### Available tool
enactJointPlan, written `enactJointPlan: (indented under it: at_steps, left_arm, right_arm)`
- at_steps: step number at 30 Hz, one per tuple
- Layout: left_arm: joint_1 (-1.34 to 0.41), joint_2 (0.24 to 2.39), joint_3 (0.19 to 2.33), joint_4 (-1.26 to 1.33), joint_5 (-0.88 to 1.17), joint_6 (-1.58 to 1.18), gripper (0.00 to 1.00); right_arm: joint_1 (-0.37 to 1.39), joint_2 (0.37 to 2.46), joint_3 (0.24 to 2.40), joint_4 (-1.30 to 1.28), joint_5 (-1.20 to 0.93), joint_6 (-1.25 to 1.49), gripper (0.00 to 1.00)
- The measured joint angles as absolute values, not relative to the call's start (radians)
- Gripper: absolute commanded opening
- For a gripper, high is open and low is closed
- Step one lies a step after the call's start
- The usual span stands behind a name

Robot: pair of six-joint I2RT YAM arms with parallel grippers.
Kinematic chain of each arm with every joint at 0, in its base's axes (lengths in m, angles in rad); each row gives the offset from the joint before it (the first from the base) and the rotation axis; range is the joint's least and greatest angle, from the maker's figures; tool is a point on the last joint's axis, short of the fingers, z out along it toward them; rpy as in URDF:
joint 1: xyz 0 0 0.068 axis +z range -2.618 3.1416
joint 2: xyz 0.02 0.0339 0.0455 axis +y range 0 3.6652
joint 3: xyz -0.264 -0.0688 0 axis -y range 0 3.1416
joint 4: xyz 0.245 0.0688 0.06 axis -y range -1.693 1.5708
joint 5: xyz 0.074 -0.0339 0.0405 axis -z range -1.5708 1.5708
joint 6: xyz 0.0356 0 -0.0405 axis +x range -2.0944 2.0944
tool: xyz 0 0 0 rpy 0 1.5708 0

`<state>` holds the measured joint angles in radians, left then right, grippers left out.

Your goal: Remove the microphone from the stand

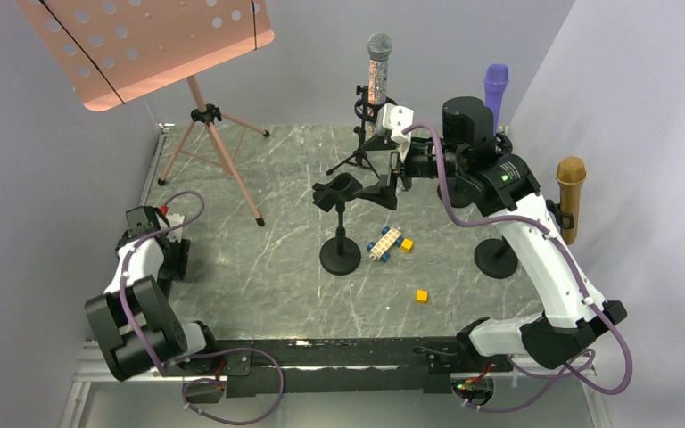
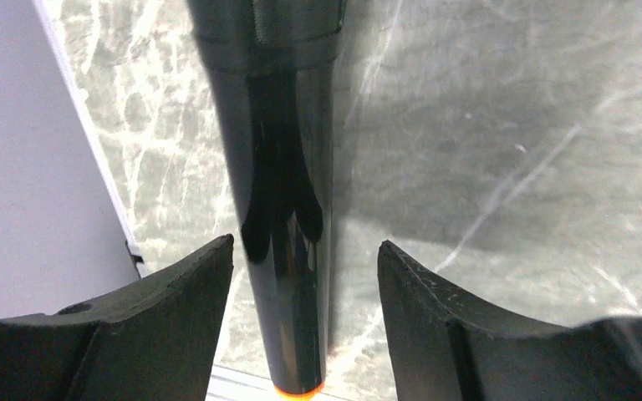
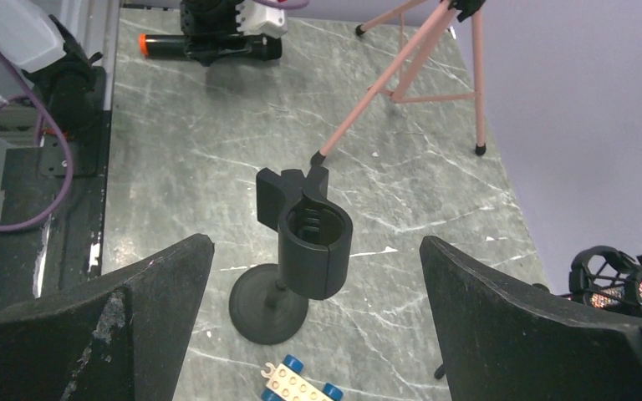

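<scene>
Straddling microphone, left hand low; right hand above stand.

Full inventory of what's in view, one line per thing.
Music stand: 1, pink, back left on a tripod.
Glitter microphone: 1, silver, upright in a tripod stand, back centre.
Purple microphone: 1, purple, back right behind the right arm.
Gold microphone: 1, gold, upright at the right edge.
Empty mic stand: 1, black, centre.
Black microphone: 1, black with an orange end, left edge.
Toy brick car: 1, white and blue, beside the empty stand's base.
Yellow blocks: 2, near the car.
Left end effector: open, straddling the black microphone.
Right end effector: open, above the empty stand.
</scene>
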<state>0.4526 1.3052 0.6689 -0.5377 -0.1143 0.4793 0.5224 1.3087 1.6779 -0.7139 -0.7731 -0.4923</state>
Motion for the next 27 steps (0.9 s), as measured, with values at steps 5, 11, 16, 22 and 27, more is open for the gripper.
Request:
enactJointPlan:
  at_steps: [5, 11, 16, 22, 27]
  left_arm:
    - [0.446, 1.152, 0.71, -0.637, -0.091, 0.445, 0.69]
    - [0.334, 0.994, 0.817, -0.746, -0.031, 0.421, 0.69]
    - [0.122, 0.902, 0.854, -0.827, 0.039, 0.417, 0.68]
    - [0.093, 0.882, 0.985, -0.889, 0.226, 0.402, 0.7]
    - [0.061, 0.843, 0.997, -0.888, 0.397, 0.402, 0.69]
  right_arm:
    - [0.54, 1.341, 1.704, -0.742, -0.802, -0.527, 1.0]
    - [0.614, 1.431, 1.772, -0.767, -0.78, -0.564, 1.0]
    - [0.721, 1.586, 1.944, -0.851, -0.662, -0.599, 0.93]
    - [0.756, 1.837, 2.305, -1.073, -0.555, -0.594, 0.91]
    - [0.749, 1.827, 2.3, -1.167, -0.509, -0.597, 0.93]
